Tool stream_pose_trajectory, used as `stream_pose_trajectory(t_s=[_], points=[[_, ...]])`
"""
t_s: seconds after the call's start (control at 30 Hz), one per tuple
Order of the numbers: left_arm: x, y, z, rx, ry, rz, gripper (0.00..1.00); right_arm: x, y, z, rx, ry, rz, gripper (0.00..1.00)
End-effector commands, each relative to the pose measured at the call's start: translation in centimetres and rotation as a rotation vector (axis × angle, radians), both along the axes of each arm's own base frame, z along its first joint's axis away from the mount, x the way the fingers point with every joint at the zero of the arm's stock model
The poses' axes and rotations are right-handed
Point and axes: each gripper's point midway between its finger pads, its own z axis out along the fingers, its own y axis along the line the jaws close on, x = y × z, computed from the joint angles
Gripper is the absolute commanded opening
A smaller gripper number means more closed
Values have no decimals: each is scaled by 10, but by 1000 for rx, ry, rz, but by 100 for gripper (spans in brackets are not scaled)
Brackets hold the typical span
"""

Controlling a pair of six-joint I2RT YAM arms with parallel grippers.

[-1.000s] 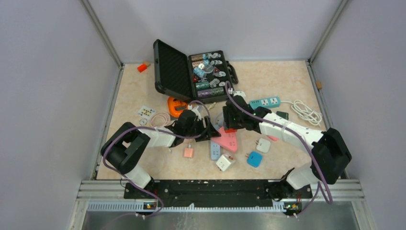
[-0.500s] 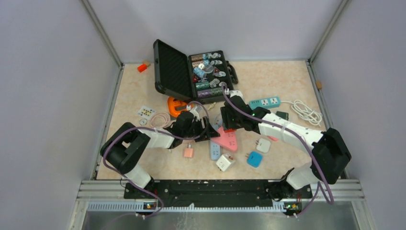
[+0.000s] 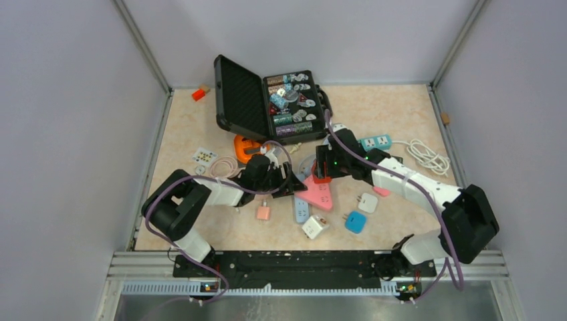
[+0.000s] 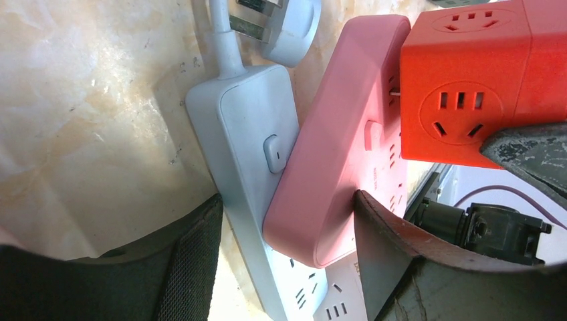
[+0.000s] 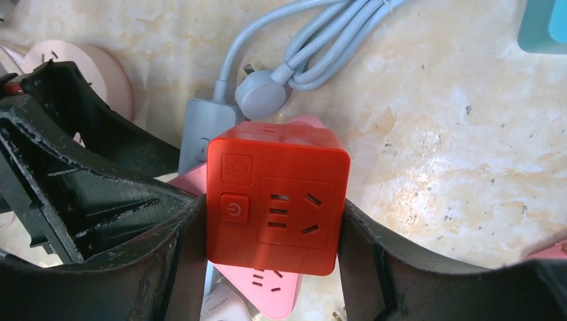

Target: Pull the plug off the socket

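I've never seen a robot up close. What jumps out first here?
A bright red cube mid-table, clamped in the right gripper and plugged into a pink strip that the left gripper holds. Behind them, at the table's back, stands an open black case full of small items.

Right hand (image 3: 321, 172) on red plug (image 3: 322, 179), left hand (image 3: 286, 184) at pink strip (image 3: 321, 195) (case (image 3: 239, 100) behind)

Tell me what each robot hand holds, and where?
Right gripper: red plastic cube plug, by opposite sides. Left gripper: pink plastic socket strip plus grey strip, across their edges.
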Motion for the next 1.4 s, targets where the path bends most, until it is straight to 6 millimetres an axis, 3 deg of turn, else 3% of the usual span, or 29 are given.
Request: stream_pose_trajectory(t_s=[0.0, 0.2, 0.3, 0.6, 0.87, 1.1, 1.27, 1.37], points=[[-99, 104, -121, 513, 394, -5, 0, 37, 24, 145, 289, -478, 51, 0], [-95, 102, -120, 512, 398, -1, 0, 46, -7, 173, 261, -490, -86, 0], [-89, 100, -118, 509, 385, 7, 0, 50, -12, 174, 212, -477, -108, 0], [-78, 97, -111, 508, 393, 26, 0, 51, 14, 124, -13, -419, 1, 0], [-58, 88, -102, 503, 371, 38, 0, 54, 14, 113, -83, -405, 34, 0], [-53, 86, -99, 507, 366, 34, 0, 49, 18, 65, -161, -323, 68, 0], [-55, 88, -100, 512, 371, 36, 0, 49, 13, 77, -137, -336, 48, 0], [-55, 89, -101, 517, 375, 38, 0, 53, 5, 96, -5, -314, 16, 0]])
